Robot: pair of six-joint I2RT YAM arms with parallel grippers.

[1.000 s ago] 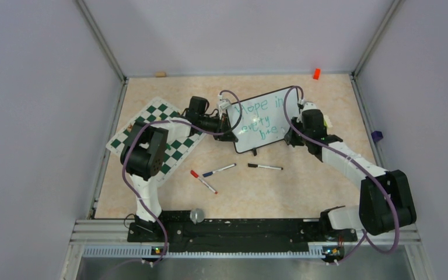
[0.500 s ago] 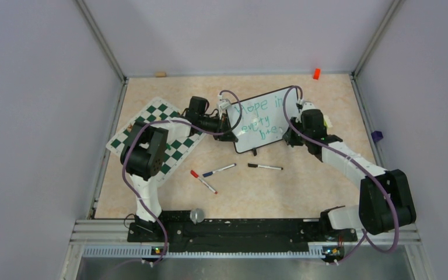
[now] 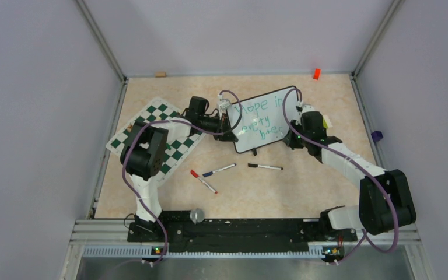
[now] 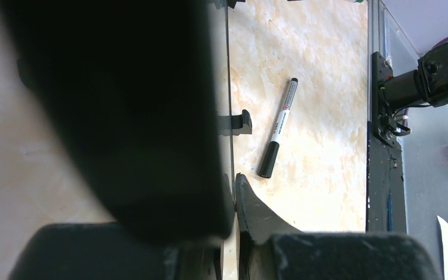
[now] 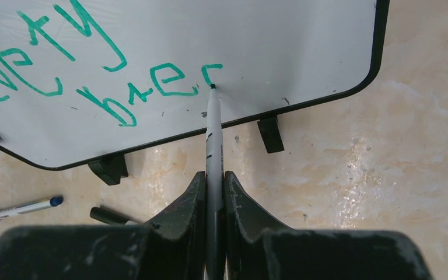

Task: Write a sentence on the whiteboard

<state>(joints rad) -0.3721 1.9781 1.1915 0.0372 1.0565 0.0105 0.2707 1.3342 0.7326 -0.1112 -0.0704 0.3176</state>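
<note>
The whiteboard (image 3: 266, 129) stands tilted on its small black feet at the table's middle. On it the sentence (image 3: 261, 116) in green reads "Hope in", "every" and "bre", followed by a short curved stroke (image 5: 209, 71). My left gripper (image 3: 228, 132) is shut on the board's left edge, seen edge-on (image 4: 228, 105) in the left wrist view. My right gripper (image 5: 214, 175) is shut on a green marker (image 5: 213, 134). The marker's tip touches the board just under that curved stroke, near the lower frame.
A green-and-white chessboard mat (image 3: 151, 137) lies at the left under the left arm. In front of the board lie a red pen (image 3: 203, 182), a blue pen (image 3: 219, 170) and a black marker (image 3: 265, 167). An orange piece (image 3: 316, 73) sits by the back wall.
The right gripper has shifted slightly along the board's lower right with the marker, and a short new stroke has appeared after "bre". The left gripper and the board have stayed put.
</note>
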